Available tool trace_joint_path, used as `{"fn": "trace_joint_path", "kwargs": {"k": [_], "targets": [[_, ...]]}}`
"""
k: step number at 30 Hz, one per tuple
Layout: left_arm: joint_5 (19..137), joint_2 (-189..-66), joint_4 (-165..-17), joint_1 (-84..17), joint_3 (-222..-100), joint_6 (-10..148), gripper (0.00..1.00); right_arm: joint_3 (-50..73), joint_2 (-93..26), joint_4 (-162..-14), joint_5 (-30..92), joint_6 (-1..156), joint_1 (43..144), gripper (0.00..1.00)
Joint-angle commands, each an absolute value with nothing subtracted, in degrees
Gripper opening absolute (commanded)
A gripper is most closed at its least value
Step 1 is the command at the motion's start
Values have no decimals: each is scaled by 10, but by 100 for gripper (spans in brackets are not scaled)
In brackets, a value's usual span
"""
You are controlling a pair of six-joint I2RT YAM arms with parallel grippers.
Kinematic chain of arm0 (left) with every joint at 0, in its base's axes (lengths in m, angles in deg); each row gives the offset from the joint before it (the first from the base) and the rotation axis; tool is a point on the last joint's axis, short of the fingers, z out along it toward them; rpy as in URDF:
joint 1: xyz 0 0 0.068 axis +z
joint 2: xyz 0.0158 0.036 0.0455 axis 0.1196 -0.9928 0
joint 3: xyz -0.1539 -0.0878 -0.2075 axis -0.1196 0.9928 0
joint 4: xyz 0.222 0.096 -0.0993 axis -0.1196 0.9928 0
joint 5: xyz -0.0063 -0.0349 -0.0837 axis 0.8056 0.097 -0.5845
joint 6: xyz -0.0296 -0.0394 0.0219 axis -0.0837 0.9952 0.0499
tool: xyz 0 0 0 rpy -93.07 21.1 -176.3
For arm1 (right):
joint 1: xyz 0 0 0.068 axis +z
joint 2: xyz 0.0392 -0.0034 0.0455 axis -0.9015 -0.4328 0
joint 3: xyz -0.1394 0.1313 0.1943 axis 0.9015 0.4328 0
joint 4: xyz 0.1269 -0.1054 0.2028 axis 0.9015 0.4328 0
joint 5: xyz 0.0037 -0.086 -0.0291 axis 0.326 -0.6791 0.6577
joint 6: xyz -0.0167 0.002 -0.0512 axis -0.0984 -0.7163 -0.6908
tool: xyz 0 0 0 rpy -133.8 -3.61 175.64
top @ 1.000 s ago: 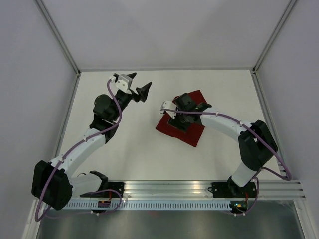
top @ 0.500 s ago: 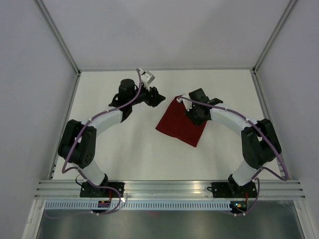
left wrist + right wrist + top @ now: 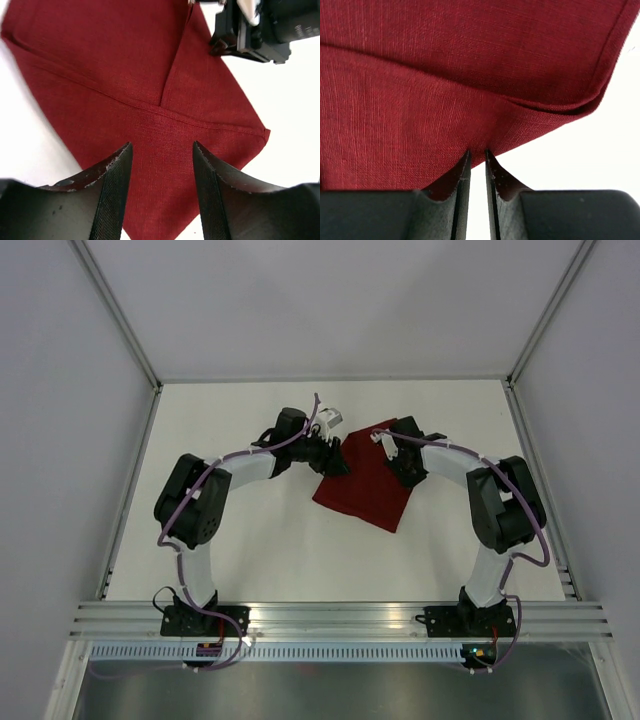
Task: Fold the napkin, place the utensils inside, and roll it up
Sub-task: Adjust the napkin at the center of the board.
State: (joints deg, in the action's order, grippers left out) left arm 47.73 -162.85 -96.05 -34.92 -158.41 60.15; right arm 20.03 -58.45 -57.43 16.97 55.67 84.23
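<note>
The napkin point(image 3: 365, 480) is a dark red cloth lying folded on the white table, its layers and hems showing in the left wrist view point(image 3: 150, 75). My left gripper point(image 3: 338, 460) is at its left corner, jaws open and standing either side of that corner point(image 3: 161, 145). My right gripper point(image 3: 403, 462) is at the napkin's far right edge. In the right wrist view its jaws point(image 3: 477, 151) are nearly together, pinching the puckered edge of the cloth point(image 3: 445, 75). The utensils are out of view.
The right arm's black wrist point(image 3: 255, 25) sits close across the napkin from my left gripper. White table point(image 3: 260, 530) spreads around the cloth. An aluminium rail point(image 3: 340, 620) runs along the near edge, and white walls enclose the back and sides.
The left arm swung right from high above the table down to the napkin's left corner. The right gripper moved off the cloth's middle to its far right edge. Both pairs of jaws narrowed.
</note>
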Motion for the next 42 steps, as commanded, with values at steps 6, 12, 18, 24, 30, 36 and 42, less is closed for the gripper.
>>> {"fn": "trace_joint_path", "kwargs": {"k": [6,12,18,24,30,36,42], "targets": [[581,-1665,-934,-363,-1612,652,56,133,-668,-574,130,553,844,23],[638,-1645,-959,-367,-1577,690,55,53,-723,-550,145,545,845,23],[650,-1618,-981,-368,-1557,693,57,16,-758,-536,164,543,847,23],[660,-1585,-995,-368,-1569,693,60,41,-705,-550,165,523,845,30],[719,-1507,-975,-354,-1591,715,66,112,-543,-595,233,392,843,52],[788,-1422,-937,-326,-1590,758,71,246,-432,-672,316,294,862,63],[823,-1355,-920,-320,-1575,757,74,366,-359,-727,340,222,925,64]]}}
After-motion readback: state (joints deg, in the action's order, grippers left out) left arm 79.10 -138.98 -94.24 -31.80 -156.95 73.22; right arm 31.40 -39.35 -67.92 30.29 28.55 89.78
